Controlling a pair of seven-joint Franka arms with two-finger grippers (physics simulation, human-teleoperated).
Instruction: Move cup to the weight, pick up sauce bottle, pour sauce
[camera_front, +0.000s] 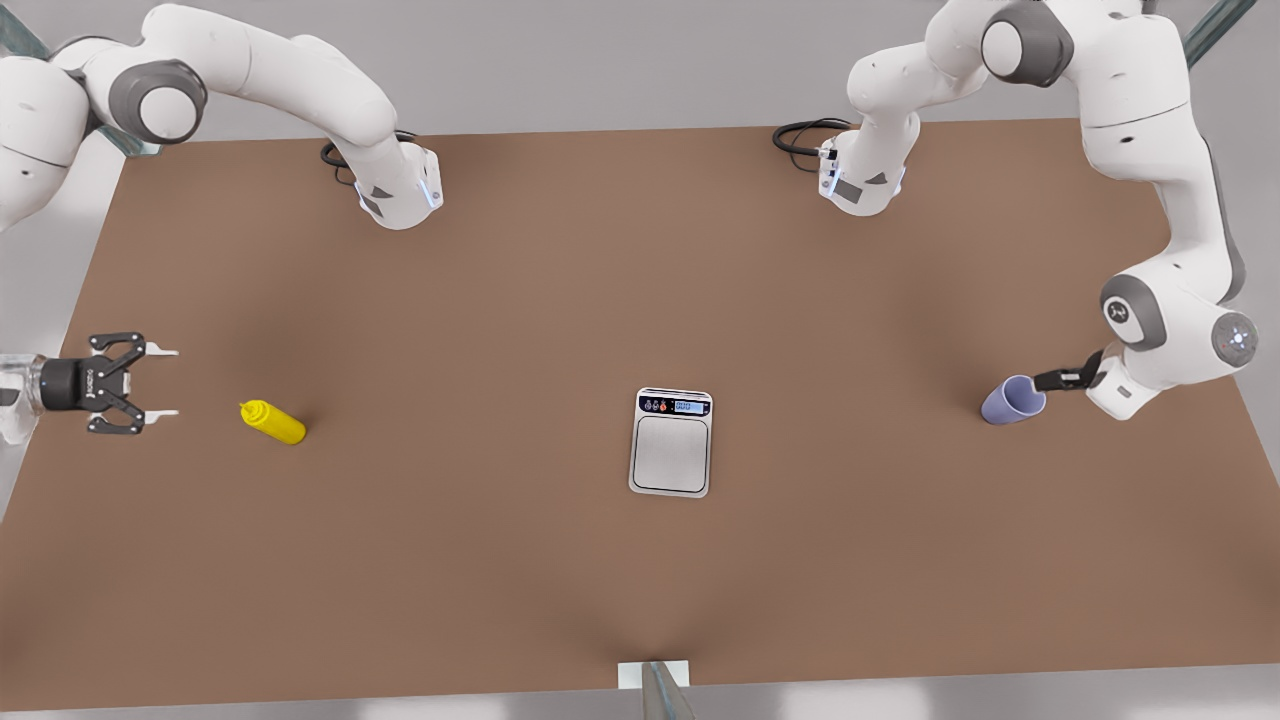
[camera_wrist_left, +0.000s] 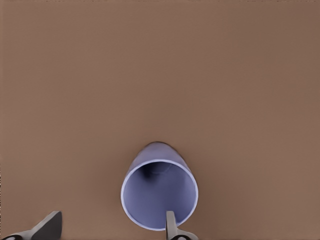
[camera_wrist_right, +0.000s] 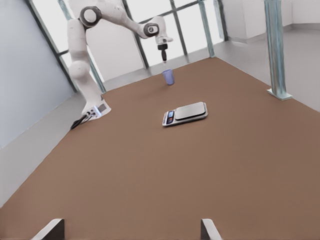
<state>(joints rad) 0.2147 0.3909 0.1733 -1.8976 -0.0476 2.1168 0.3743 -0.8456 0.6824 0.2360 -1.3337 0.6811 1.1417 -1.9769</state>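
The lavender cup (camera_front: 1012, 400) is at the front view's right, its dark opening facing my left wrist camera (camera_wrist_left: 159, 192). My left gripper (camera_front: 1052, 381) hovers right over it, open; one fingertip (camera_wrist_left: 170, 225) overlaps the cup's rim while the other sits well clear of it. The weight (camera_front: 671, 442) lies flat near the table's middle, also seen from the right wrist (camera_wrist_right: 185, 113), with nothing on its plate. The yellow sauce bottle (camera_front: 273, 422) lies on its side at the front view's left, nozzle toward my right gripper (camera_front: 172, 382), which is open and a short way from it.
The brown table (camera_front: 480, 300) spreads wide between the bottle, the weight and the cup. Both arm bases (camera_front: 400, 190) with black cables stand at the far edge. A metal post (camera_front: 660, 690) rises at the near edge.
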